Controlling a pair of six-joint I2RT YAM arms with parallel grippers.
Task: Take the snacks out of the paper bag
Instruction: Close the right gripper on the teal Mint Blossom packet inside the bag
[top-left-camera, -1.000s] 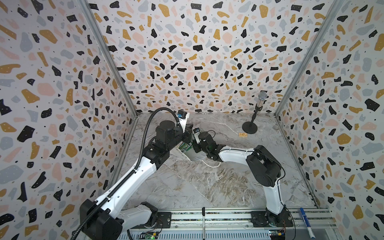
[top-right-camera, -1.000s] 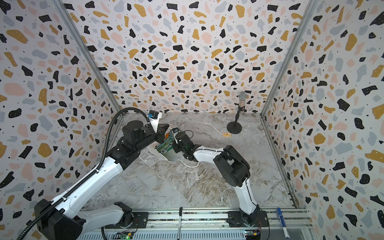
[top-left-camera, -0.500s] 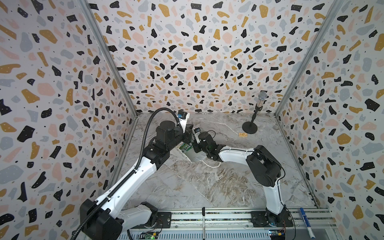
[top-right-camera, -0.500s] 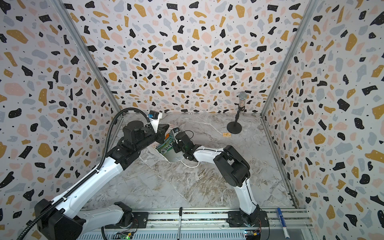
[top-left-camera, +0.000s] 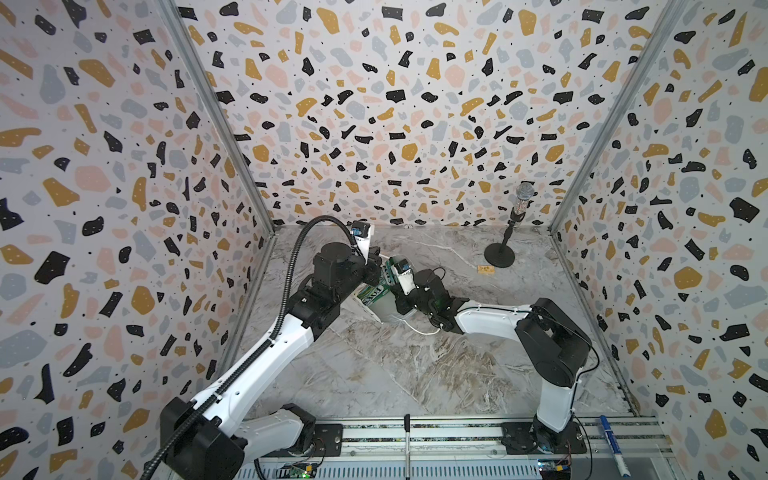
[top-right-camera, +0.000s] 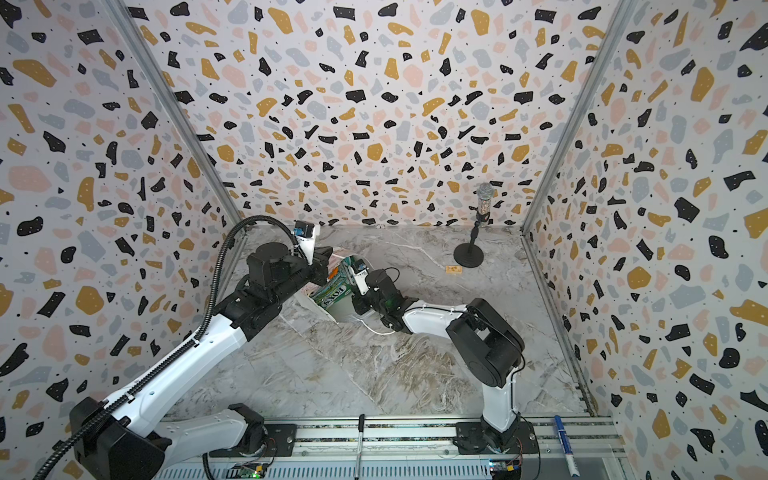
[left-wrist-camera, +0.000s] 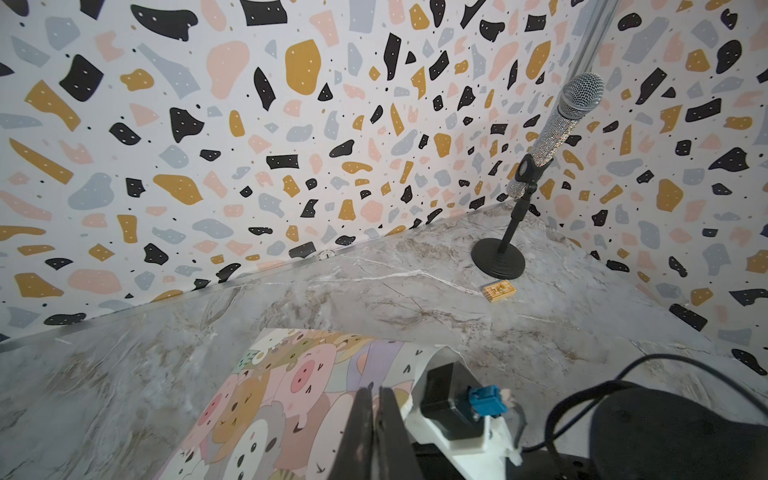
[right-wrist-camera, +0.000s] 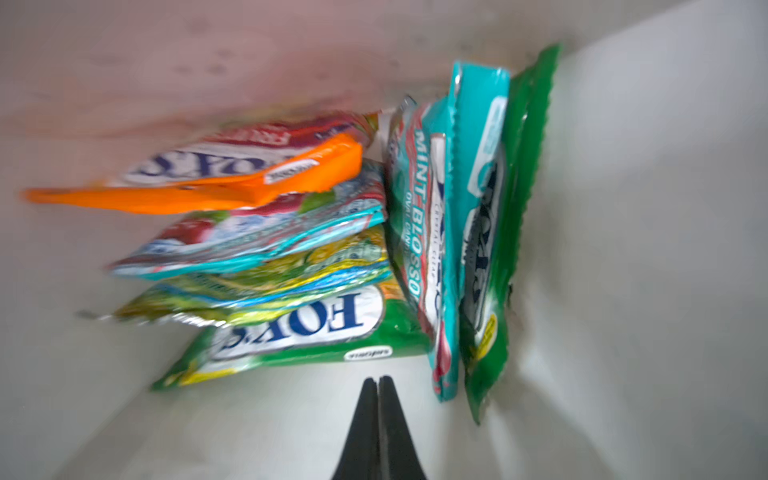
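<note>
The paper bag (top-left-camera: 390, 312) (top-right-camera: 344, 316) lies on its side at the back left of the marble table, mouth toward the right arm. My left gripper (left-wrist-camera: 376, 390) (top-left-camera: 375, 261) is shut on the rim of its colourful wall (left-wrist-camera: 270, 395). Inside, several snacks show: orange (right-wrist-camera: 266, 178), teal-red (right-wrist-camera: 270, 237) and green-yellow (right-wrist-camera: 299, 332) packets stacked, with a teal (right-wrist-camera: 440, 232) and a green one (right-wrist-camera: 521, 199) on edge beside them. My right gripper (right-wrist-camera: 378, 380) is inside the bag, shut on nothing, its tips just short of the green-yellow packet (top-left-camera: 371, 293).
A microphone on a round black stand (top-left-camera: 509, 237) (left-wrist-camera: 536, 166) is at the back right, with a small yellow box (top-left-camera: 485, 269) (left-wrist-camera: 498, 291) in front of it. The bag's white cord handle (top-left-camera: 420, 331) trails on the table. A blue pen (top-left-camera: 609, 440) lies on the front rail.
The right gripper's jaws have come together inside the bag. The right arm has drawn back a little to the right; the left arm and the bag stay almost where they were.
</note>
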